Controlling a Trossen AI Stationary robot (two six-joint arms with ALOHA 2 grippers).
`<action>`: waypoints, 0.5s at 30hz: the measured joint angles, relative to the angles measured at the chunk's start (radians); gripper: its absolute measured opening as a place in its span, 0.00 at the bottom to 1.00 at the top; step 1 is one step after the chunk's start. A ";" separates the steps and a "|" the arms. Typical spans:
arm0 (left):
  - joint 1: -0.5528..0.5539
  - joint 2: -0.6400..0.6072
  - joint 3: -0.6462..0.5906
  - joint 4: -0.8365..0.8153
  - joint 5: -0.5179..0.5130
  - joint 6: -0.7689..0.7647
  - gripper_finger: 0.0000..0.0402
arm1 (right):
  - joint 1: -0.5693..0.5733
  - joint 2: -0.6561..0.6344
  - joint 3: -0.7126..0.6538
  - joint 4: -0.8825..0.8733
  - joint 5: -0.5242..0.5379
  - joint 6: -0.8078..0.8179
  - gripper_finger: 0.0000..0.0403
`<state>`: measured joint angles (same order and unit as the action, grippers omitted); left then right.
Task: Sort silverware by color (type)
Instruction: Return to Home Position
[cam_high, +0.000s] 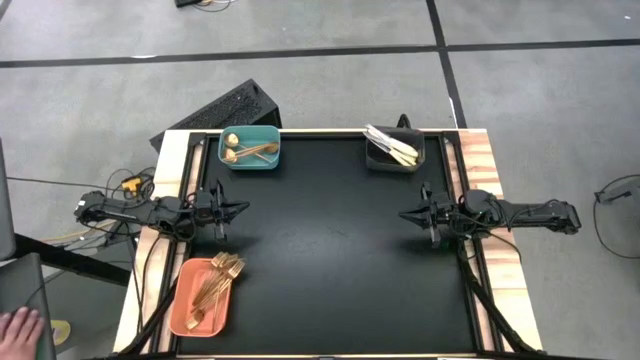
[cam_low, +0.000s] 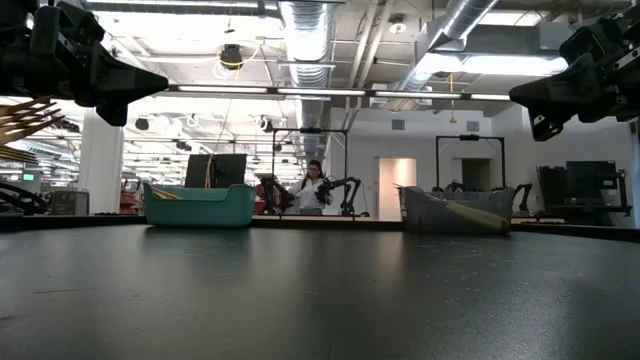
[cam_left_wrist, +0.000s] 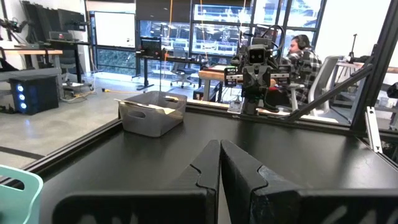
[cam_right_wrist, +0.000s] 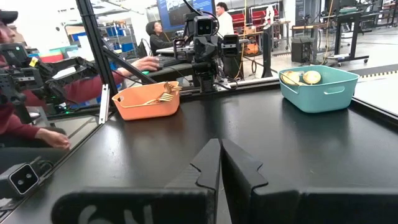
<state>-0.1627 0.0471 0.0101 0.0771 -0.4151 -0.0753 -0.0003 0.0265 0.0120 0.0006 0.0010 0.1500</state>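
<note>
No silverware lies loose on the black table (cam_high: 330, 270); every piece in view sits in a bin, grouped by kind. The gold spoons (cam_high: 238, 148) are in the teal bin (cam_high: 250, 167) at the far left of the table, the white knives (cam_high: 393, 146) lie slanted in the dark bin (cam_high: 380, 166) at the far right, and the gold forks (cam_high: 215, 285) are heaped in the orange bin (cam_high: 178, 305) at the near left corner. Keeping each kind in its own bin at the table's edge leaves the middle free for the arms, and it suggests the sorting is done or nearly so. The left pincer (cam_high: 240, 208) hangs above the table's left edge, pointing inward. Its wrist view shows the two fingers pressed together with nothing between them. The right pincer (cam_high: 404, 214) mirrors it at the right edge, fingers likewise closed on nothing. The two arms face each other across the bare middle, well apart and clear of every bin. That looks like a resting pose, which fits a job with nothing left on the table to pick up.
</note>
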 joint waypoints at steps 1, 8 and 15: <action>0.000 0.000 0.000 0.000 0.000 0.000 0.01 | 0.000 0.000 0.000 0.000 0.000 0.000 0.11; 0.000 0.009 0.000 0.000 0.000 0.000 0.01 | 0.000 0.000 0.000 0.000 0.000 0.000 0.11; 0.000 0.031 0.000 0.000 0.000 0.000 0.01 | 0.000 0.000 0.000 0.000 0.000 0.000 0.11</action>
<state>-0.1629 0.0782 0.0101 0.0772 -0.4154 -0.0753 -0.0002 0.0265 0.0120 0.0003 0.0007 0.1497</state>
